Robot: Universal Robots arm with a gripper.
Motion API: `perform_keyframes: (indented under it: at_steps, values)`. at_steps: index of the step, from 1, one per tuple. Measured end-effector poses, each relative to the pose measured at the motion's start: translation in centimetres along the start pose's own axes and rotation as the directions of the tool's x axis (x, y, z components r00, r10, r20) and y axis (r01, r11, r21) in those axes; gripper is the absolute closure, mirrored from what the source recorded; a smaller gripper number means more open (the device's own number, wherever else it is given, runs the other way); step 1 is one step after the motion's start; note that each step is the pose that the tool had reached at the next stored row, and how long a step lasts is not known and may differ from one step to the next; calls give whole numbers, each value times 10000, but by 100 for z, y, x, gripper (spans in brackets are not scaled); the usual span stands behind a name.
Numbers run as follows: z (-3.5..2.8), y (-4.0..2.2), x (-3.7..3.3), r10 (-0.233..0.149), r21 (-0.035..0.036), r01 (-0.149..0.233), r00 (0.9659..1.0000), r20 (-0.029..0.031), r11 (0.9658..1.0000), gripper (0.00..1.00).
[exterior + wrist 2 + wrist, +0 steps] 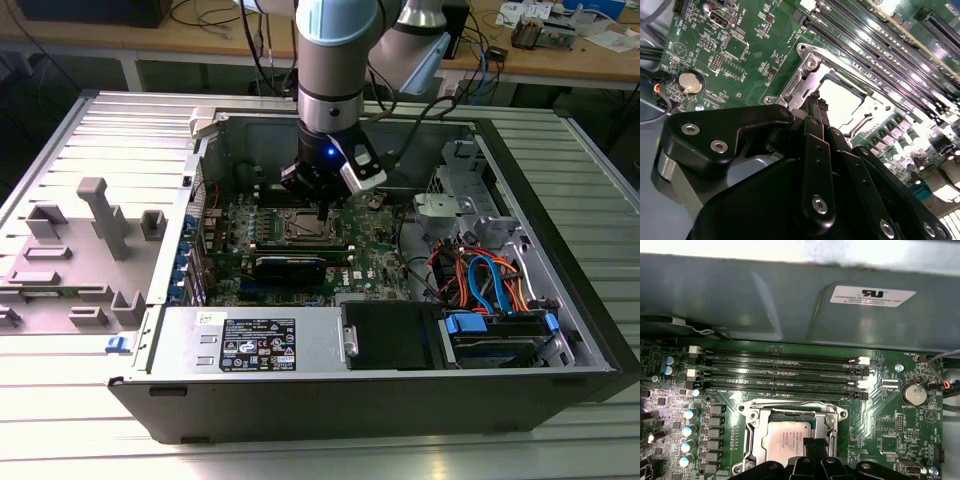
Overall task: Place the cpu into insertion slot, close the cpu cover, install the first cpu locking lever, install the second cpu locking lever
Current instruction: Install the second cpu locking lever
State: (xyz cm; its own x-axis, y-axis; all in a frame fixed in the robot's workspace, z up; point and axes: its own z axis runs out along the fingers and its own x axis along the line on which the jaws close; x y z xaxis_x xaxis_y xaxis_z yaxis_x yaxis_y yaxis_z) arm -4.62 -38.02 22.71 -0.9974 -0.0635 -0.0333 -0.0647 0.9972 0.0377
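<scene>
The cpu (785, 442) (842, 100), a silver-grey square chip, lies flat in the insertion slot (298, 228) on the green motherboard inside the open computer case. The cpu cover (752, 432) (805, 70), a silvery frame with a square window, appears to lie flat around the chip. My gripper (320, 208) (816, 100) (814, 442) is directly over the socket. Its black fingers are shut together with nothing between them. The tips stand at one edge of the chip; I cannot tell whether they touch it.
Long black memory slots (780, 372) run beside the socket, under the case wall (790, 290). A coin battery (914, 392) sits to one side. Toward the exterior view's right are cables (490, 280); a power supply (260, 340) lies in front. Grey fixtures (100, 215) stand left.
</scene>
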Motion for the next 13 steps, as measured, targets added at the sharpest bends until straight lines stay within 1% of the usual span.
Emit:
perform_keyframes:
  at_steps: [1, 2, 4, 8, 13]
  values:
    - [-46, -4, -1, 1, -1, -1, 10000, 0, 10000, 89]
    - [-64, -8, -2, 0, -2, 0, 10000, -1, 10000, 89]
    - [-69, -27, -1, 0, -3, 0, 10000, -1, 10000, 89]
    - [-72, -100, 4, 0, -2, 0, 10000, -1, 10000, 89]
    - [-74, -163, 8, -1, -2, 1, 10000, -1, 10000, 89]
